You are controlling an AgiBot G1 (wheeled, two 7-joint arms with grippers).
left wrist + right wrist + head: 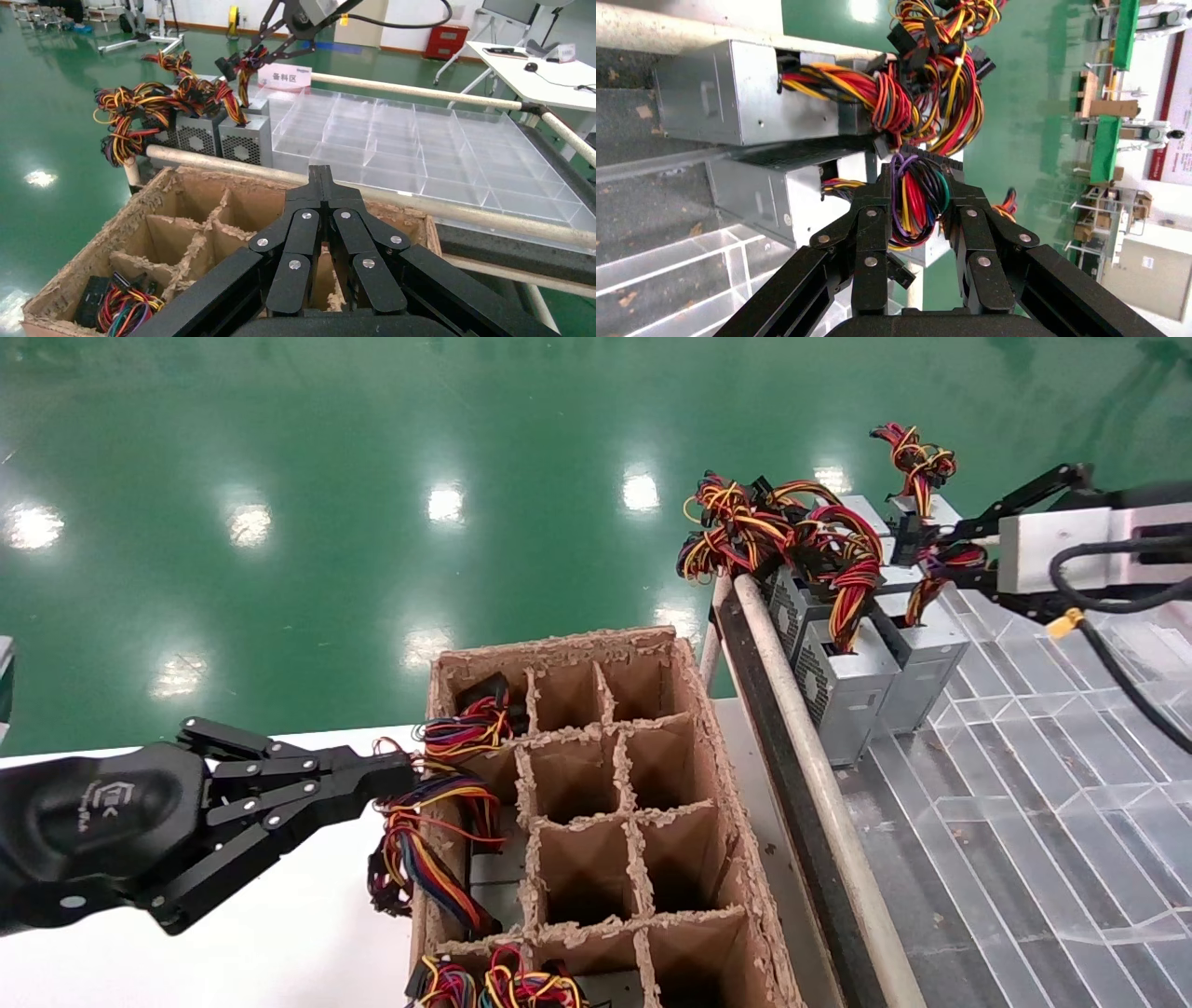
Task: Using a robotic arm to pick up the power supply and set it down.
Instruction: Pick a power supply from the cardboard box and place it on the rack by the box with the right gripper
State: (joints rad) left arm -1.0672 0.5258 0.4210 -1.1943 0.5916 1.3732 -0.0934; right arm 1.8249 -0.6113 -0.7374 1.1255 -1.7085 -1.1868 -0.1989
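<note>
Both right gripper (pixel 918 203) jaws pinch the power supply's (pixel 800 193) wire bundle (pixel 921 200).

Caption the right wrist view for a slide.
Right gripper clamped on the wire bundle of a power supply standing beside another silver unit on the clear divider tray.
</note>
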